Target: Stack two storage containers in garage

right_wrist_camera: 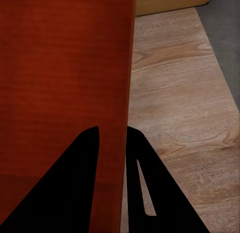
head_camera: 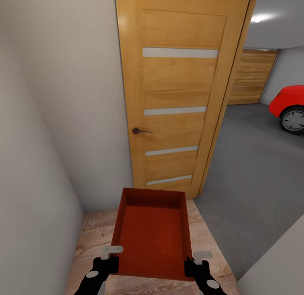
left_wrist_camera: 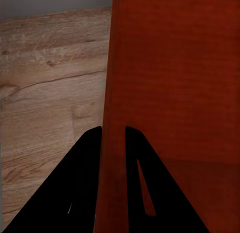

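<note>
While the red bin (head_camera: 153, 233) hangs over the wood floor (head_camera: 90, 236) before the open door (head_camera: 177, 96), the left gripper (head_camera: 113, 252) and right gripper (head_camera: 198, 259) each clamp a side wall. Beyond lie the grey garage floor (head_camera: 249, 176) and a red car (head_camera: 289, 107).

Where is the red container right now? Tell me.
In the head view, the container is held low and centre between the left claw and right claw, over wood flooring before the open door.

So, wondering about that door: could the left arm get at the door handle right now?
Probably not as things stand. The left gripper is shut on the storage container's wall, as is the right gripper, so letting go would drop one side. The door handle also sits well ahead.
</note>
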Available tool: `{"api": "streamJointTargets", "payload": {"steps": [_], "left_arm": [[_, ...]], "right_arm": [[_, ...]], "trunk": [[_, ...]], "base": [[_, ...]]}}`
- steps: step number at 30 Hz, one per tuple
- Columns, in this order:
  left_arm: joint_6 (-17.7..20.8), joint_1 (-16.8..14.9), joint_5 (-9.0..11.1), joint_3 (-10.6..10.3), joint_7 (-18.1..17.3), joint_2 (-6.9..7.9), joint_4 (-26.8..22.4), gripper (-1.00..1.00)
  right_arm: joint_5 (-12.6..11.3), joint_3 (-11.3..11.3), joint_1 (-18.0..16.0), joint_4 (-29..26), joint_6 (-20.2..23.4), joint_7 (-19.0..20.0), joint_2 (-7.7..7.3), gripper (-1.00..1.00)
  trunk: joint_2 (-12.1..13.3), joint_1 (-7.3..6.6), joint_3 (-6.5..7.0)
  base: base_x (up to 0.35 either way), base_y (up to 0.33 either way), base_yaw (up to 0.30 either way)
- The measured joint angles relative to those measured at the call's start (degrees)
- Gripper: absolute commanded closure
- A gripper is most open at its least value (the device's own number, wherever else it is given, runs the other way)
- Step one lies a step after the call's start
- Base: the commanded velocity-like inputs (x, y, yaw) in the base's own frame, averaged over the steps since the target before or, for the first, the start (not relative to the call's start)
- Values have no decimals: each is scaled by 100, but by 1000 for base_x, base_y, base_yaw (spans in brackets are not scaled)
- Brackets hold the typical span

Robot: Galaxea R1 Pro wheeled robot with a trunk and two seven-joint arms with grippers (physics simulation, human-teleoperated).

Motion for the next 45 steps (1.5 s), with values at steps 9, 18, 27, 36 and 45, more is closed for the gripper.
{"api": "streamJointTargets", "payload": {"steps": [9,18,27,36,45], "left_arm": [[1,-1,1,-1,-1,0,0,100],[3,-2,0,-2,-1,0,0,100],[4,0,0,-2,0,0,-3,100],[3,0,1,-1,2,0,-3,100],[2,0,1,-1,2,0,-1,100]], "right_arm": [[1,0,1,-3,1,-2,-1,100],[1,0,1,-3,1,-1,-1,100],[0,0,0,-1,0,-1,0,100],[1,0,0,0,0,-1,0,100],[1,1,0,0,0,-1,0,100]], "trunk": [[0,1,0],[0,1,0],[0,1,0],[-1,-2,0],[-1,-2,0]], "base": [[13,0,-167],[0,0,-258],[1,1,-75],[235,157,-1],[265,210,0]]}}
